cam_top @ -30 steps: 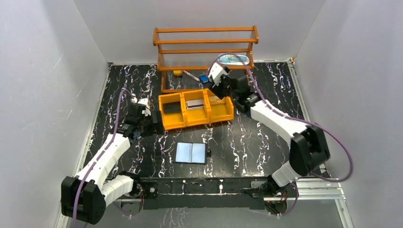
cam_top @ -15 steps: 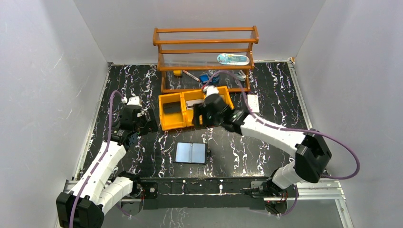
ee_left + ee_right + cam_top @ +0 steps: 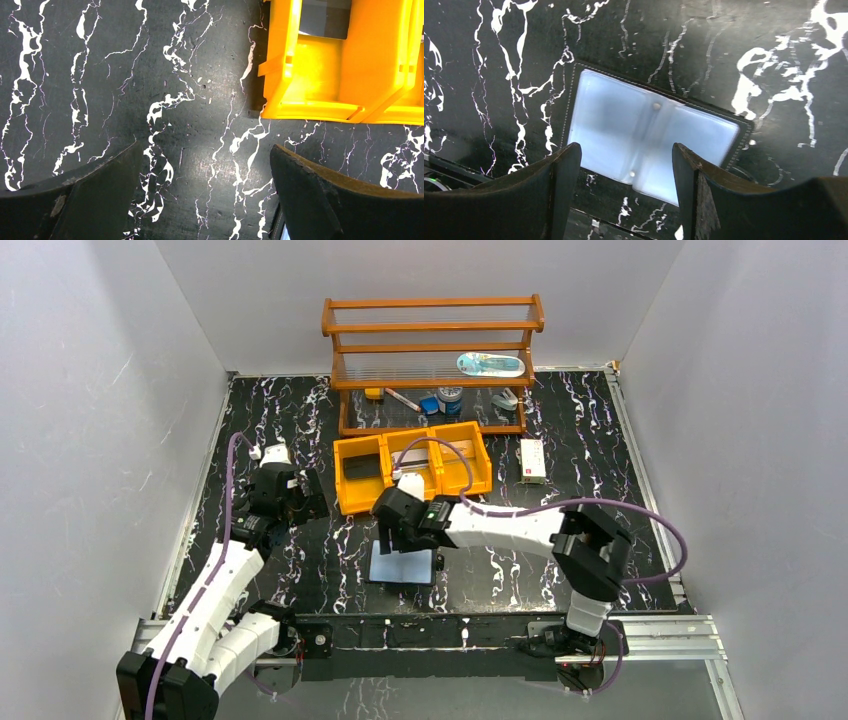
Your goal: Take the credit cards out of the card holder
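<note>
the left arm [image 3: 215, 585] and the right arm [image 3: 510, 527] each have smooth white shells and chunky black joints. a thin purple cable [image 3: 229, 490] loops along each arm. the fingers [image 3: 734, 200] are black and thick, with rough, scuffed edges and little grey marks.

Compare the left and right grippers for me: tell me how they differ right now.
The right gripper hangs over the open card holder, whose pale inside faces up; the left gripper hangs over the black marbled table beside the yellow bin. The left gripper's jaws look spread wider than the right gripper's. Both are open and hold nothing.
</note>
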Available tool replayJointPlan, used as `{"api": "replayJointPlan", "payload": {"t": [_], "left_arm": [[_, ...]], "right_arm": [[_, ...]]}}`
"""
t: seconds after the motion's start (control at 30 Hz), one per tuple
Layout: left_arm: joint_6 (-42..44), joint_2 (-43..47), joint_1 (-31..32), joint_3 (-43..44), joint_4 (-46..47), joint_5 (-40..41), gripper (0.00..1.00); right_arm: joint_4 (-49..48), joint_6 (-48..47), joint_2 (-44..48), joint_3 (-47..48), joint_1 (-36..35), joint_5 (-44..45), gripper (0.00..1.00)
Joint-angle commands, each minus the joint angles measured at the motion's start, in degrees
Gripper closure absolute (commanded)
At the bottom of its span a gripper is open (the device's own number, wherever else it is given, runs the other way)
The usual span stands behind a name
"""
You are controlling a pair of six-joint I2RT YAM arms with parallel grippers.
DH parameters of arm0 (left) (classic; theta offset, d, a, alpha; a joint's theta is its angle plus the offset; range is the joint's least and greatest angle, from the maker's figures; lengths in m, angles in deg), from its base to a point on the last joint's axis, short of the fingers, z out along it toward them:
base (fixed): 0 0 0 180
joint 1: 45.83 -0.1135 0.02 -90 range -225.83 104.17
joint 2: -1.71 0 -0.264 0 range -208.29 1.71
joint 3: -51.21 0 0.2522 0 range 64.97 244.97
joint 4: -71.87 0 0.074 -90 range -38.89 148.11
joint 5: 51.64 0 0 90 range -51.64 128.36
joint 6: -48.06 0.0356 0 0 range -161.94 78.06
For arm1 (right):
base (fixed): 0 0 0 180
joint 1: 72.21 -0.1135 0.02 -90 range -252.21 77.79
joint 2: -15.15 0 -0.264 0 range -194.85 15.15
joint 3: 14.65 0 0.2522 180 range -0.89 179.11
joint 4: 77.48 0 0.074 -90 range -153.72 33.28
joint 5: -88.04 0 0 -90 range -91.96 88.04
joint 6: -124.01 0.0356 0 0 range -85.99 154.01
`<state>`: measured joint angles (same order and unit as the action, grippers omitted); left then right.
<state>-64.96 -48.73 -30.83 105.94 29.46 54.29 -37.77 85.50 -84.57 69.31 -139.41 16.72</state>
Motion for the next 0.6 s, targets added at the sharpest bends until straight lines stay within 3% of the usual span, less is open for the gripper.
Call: {"api": "replayJointPlan", "payload": {"t": [0.0,0.27,0.57], "left_arm": [[0.0,1.7,-0.2,0.5,-1.0,1.6,0.02],[0.0,2.9,-0.2,0.4,-1.2,2.3,0.02],[0.1,3.8,-0.2,0.5,-1.1,1.8,0.02]], "right_arm": [[3.8,2.1,-4.7,7.2,-2.7,2.0,0.25],[10.3,1.8,-12.5,14.9,-4.8,3.3,0.19],[11.9,0.8,-16.7,16.8,-4.9,3.1,0.15]]}}
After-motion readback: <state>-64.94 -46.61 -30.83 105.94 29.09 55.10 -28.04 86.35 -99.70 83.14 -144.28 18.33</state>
